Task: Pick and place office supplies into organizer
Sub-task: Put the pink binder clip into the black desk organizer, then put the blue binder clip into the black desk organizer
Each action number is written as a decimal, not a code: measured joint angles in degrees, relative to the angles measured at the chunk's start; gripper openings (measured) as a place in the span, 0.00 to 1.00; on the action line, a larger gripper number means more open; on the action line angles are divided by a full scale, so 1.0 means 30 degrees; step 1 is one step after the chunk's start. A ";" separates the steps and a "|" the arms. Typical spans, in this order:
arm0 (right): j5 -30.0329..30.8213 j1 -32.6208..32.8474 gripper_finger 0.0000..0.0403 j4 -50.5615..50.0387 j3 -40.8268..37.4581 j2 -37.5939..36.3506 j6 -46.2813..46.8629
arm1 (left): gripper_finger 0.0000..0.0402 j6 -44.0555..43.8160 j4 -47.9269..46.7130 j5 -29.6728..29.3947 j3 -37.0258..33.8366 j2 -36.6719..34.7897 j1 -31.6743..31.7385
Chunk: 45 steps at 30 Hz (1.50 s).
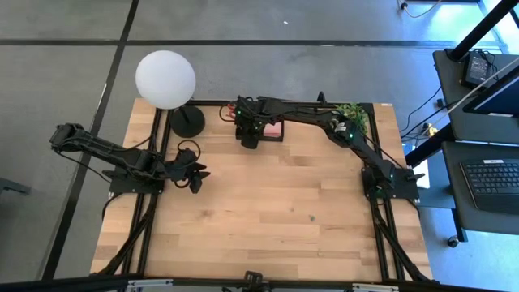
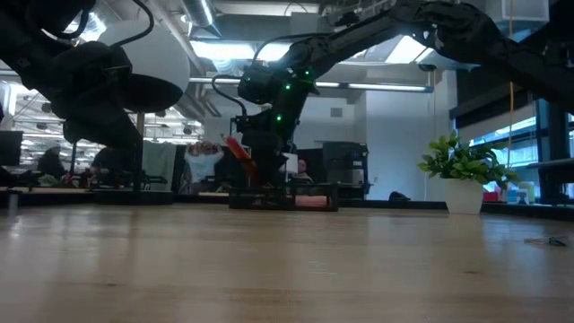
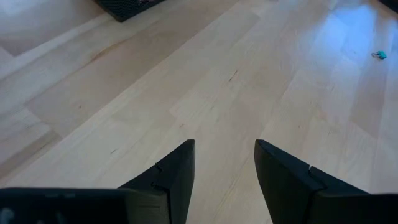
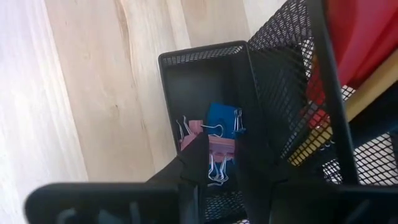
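Note:
The black mesh organizer (image 1: 261, 130) stands at the table's far edge, and also shows in the low view (image 2: 285, 199). It holds red-handled scissors (image 4: 360, 37), a wooden pencil (image 4: 367, 99) and a pink pad (image 1: 276, 130). My right gripper (image 4: 221, 152) reaches down into an end compartment (image 4: 193, 81) that holds blue (image 4: 221, 117) and pink clips. It is nearly shut on a pink clip (image 4: 214, 144). My left gripper (image 3: 224, 162) is open and empty, low over bare table at the left (image 1: 195, 175). A tiny bluish clip (image 3: 379, 55) lies on the table. My right gripper pinches the pink clip between its two fingertips, with the clip's wire handles (image 4: 215, 169) showing in the narrow gap between the fingers. The fingers come from above, pointing down into the compartment. I cannot tell whether the clip rests on the other clips below it.
A lamp with a white globe (image 1: 165, 79) and a round black base (image 1: 188, 122) stands left of the organizer. A green potted plant (image 1: 350, 112) stands at the far right. The wooden table's middle and near part (image 1: 268, 235) is bare apart from the tiny clip.

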 joint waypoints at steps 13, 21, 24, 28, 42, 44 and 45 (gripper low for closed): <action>0.0000 0.0110 0.32 -0.0541 0.0218 0.0000 0.0000 | 0.40 -0.0253 -0.0007 -0.0007 0.0000 -0.0001 0.0000; -0.0019 0.0899 0.32 -0.4695 0.2563 -0.0054 0.1500 | 0.40 -0.0240 -0.0029 -0.0007 0.0000 -0.0006 0.0000; -0.0015 0.1604 0.32 -0.6974 0.3385 -0.0058 0.1869 | 0.40 0.0253 -0.0036 -0.0007 0.0000 -0.0002 0.0000; -0.0065 0.2979 0.32 -0.8992 0.3906 -0.0080 0.2769 | 0.40 0.0875 -0.0036 -0.0007 0.0000 -0.0006 0.0000; -0.0452 0.8131 0.33 -1.1995 0.3810 -0.1498 0.5168 | 0.40 0.1261 -0.0066 0.0204 0.0000 -0.0006 0.0000; -0.0025 0.8693 0.33 -1.2158 0.3808 -0.1855 0.5751 | 0.40 0.1262 -0.0067 0.0209 0.0000 -0.0006 0.0000; 0.0359 0.8973 0.33 -1.2220 0.3803 -0.2091 0.6053 | 0.40 0.1262 -0.0066 0.0211 0.0000 -0.0004 0.0000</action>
